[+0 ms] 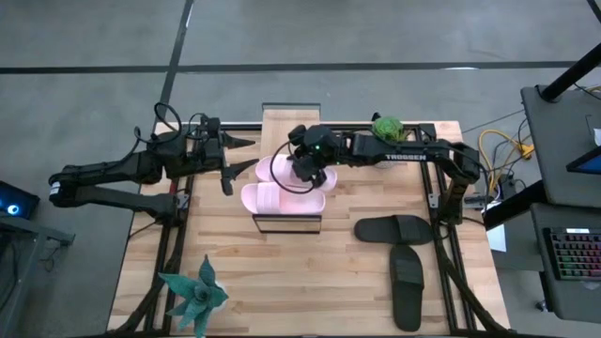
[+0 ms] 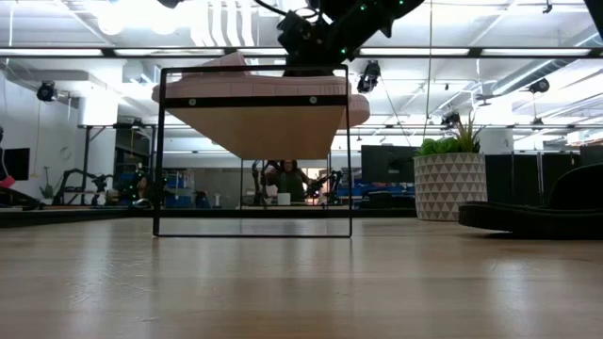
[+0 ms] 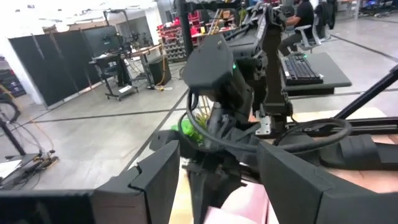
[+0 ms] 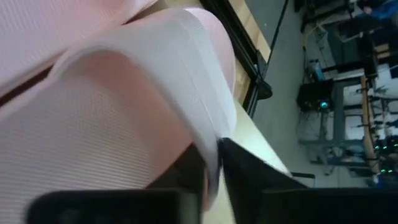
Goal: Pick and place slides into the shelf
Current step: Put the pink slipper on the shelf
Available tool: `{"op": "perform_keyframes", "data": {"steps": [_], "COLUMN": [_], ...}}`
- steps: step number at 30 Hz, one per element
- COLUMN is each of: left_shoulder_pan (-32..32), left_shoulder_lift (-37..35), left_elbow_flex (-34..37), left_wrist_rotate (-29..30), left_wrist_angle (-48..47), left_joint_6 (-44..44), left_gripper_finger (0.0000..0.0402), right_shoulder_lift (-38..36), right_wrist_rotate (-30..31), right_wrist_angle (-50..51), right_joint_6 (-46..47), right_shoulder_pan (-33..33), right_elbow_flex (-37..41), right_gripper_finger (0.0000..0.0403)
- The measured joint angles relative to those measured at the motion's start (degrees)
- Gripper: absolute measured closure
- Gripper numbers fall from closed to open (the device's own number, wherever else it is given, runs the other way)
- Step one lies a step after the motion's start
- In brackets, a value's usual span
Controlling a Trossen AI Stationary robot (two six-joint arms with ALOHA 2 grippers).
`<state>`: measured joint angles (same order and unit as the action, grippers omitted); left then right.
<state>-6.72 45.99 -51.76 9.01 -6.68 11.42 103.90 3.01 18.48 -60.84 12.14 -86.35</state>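
The shelf (image 1: 286,223) stands mid-table, with a light plank top on a thin black frame (image 2: 252,151). Two pink slides lie side by side on the plank. The near slide (image 1: 280,198) rests flat on its sole. The far slide (image 1: 324,176) is under my right gripper (image 1: 305,171), which is shut on its strap. My left gripper (image 1: 228,161) hovers open just left of the shelf, pointing at it. Both black slides (image 1: 394,228) (image 1: 407,286) lie on the table to the right of the shelf. My right gripper holds the far pink slide by the edge of its wide strap (image 4: 208,134), pinched between the two fingers (image 4: 249,171). The fingers come from above, slanting in from the table's right. The slide's sole (image 2: 353,108) seems to lie level on the shelf's plank.
A green plant in a patterned pot (image 1: 387,127) stands at the far edge behind my right arm. A teal artificial plant (image 1: 192,296) sits at the near left corner. Bare tabletop (image 1: 300,282) lies in front of the shelf. People and desks show in the room beyond.
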Motion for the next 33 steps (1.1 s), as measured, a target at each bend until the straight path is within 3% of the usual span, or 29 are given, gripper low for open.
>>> {"op": "perform_keyframes", "data": {"steps": [18, 33], "left_shoulder_pan": [0.0, 0.0], "left_shoulder_lift": [-4.2, -4.6], "left_elbow_flex": [0.7, 1.6], "left_wrist_rotate": [2.0, 3.1], "left_wrist_angle": [0.1, 0.1], "left_joint_6": [1.5, 1.5], "left_gripper_finger": [0.0202, 0.0202], "right_shoulder_lift": [0.7, 4.1], "right_wrist_rotate": [-16.3, -16.1], "right_wrist_angle": [-6.6, -8.6], "right_joint_6": [-5.9, -1.5], "right_shoulder_pan": [5.2, 5.5], "right_elbow_flex": [-0.2, -2.2], "right_gripper_finger": [0.0390, 0.0390]}}
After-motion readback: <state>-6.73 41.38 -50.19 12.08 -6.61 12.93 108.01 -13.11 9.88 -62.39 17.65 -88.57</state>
